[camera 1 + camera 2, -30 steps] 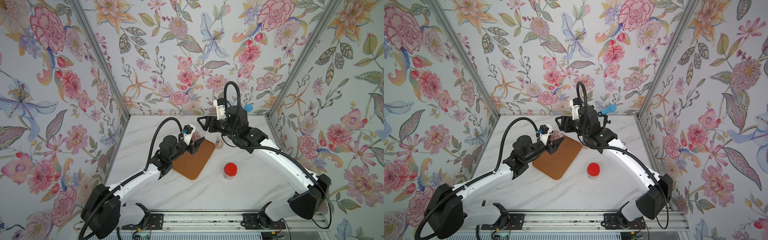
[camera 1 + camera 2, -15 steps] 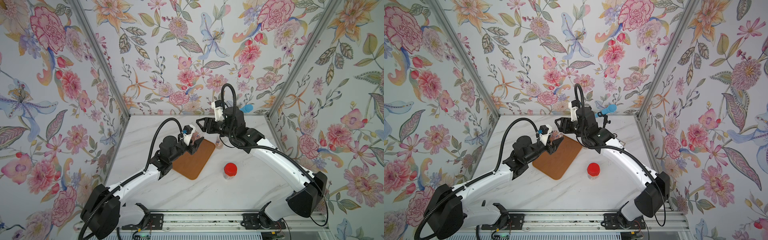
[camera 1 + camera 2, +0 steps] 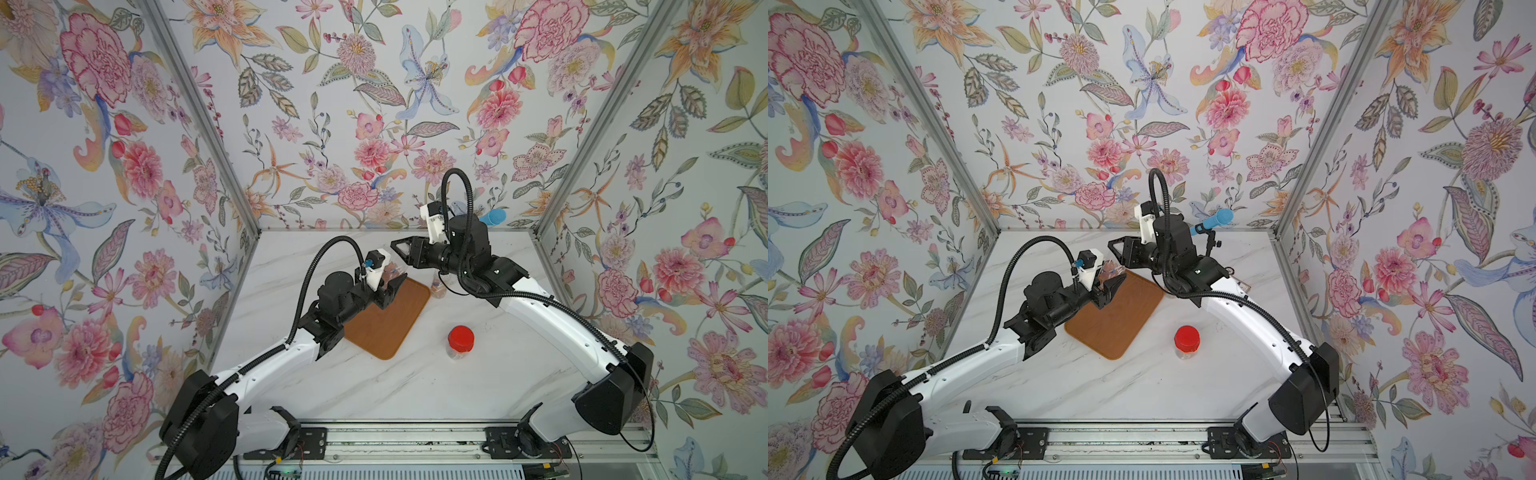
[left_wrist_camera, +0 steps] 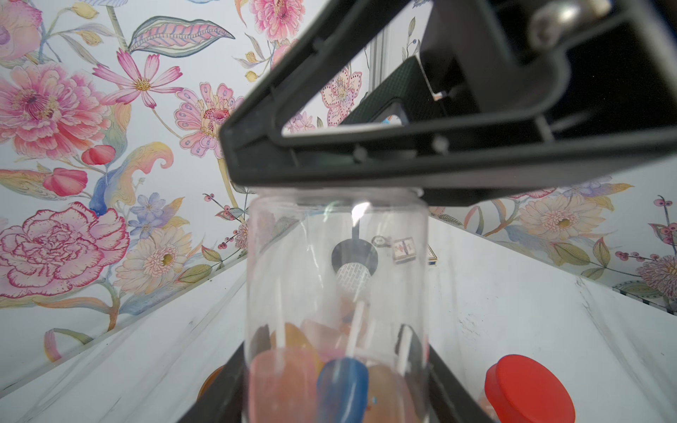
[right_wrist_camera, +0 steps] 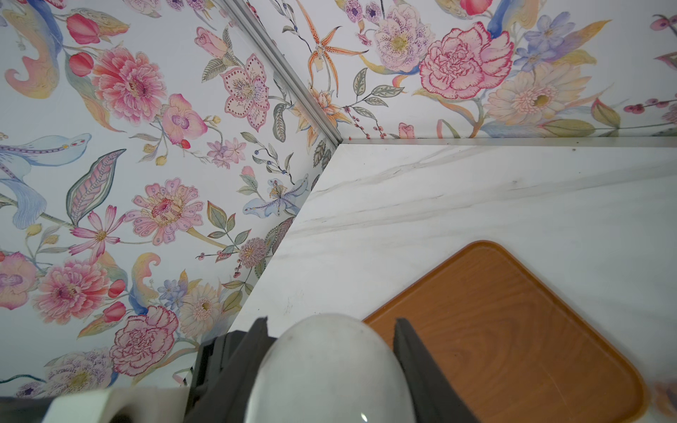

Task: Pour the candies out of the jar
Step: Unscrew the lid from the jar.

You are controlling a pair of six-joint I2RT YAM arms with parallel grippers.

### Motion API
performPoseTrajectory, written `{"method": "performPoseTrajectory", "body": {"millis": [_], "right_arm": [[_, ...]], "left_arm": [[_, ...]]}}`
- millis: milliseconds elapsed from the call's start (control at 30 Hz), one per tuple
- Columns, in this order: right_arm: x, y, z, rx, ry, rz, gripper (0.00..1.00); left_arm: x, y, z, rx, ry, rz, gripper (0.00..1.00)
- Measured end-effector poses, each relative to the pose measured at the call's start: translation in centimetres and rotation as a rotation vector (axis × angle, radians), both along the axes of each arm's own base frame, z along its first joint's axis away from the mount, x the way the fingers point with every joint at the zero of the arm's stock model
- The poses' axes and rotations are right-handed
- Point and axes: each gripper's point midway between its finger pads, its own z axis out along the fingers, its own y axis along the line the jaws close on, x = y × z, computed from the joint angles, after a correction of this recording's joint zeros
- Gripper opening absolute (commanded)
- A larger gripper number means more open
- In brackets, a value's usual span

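The left gripper [image 3: 395, 281] held the clear jar [image 3: 392, 272] above the far corner of the brown wood-grain tray [image 3: 390, 324], its jaws narrowed onto the jar's lower body. In the left wrist view its 2 black fingers [image 4: 437, 381] pressed against either side of the glass. The candies [image 4: 340, 384] were all inside, piled at the bottom between those fingers: a blue head, pink and orange heads, and several white sticks pointing up toward the jar's mouth. The upper part of the jar was empty, and none lay on the tray. The right gripper [image 3: 397, 246] reached in from the other side and met the jar at its top. In the right wrist view a pale, rounded cap [image 5: 329, 373] sat between its 2 dark fingers [image 5: 403, 337], and the jaws were closed against it on both sides. In the left wrist view 1 finger of that gripper lay across the jar's rim and hid the cap. In both top views the 2 arms came together over the back half of the white marble table [image 3: 374, 386]. A second jar [image 3: 460, 349] with a red lid [image 3: 1186, 336] stood upright on the table, near the tray's right side but not touching it and well apart from both grippers. A blue-tipped rod [image 3: 1214, 218] stood by the back wall behind the right arm.
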Motion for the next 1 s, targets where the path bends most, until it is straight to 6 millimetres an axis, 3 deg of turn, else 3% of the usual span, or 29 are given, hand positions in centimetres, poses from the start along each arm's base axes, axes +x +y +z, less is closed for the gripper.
{"method": "performPoseTrajectory", "body": {"millis": [167,533,833,1000], "right_arm": [[-0.6,-0.8,1.8,0.030,-0.046,0.088,0.34],[-4.7,-3.9,7.4,0.110,-0.230,0.326,0.35],[-5.0,-3.9,7.7,0.112,-0.252,0.351,0.47],[-5.1,-3.9,7.6,0.103,-0.257,0.351,0.63]], "left_arm": [[-0.5,-0.7,1.5,-0.031,-0.010,-0.050,0.00],[-3.8,-4.1,7.0,-0.206,-0.052,-0.360,0.00],[-4.1,-4.2,7.2,-0.222,-0.037,-0.388,0.00],[-4.1,-4.2,7.1,-0.216,-0.039,-0.387,0.00]]}}
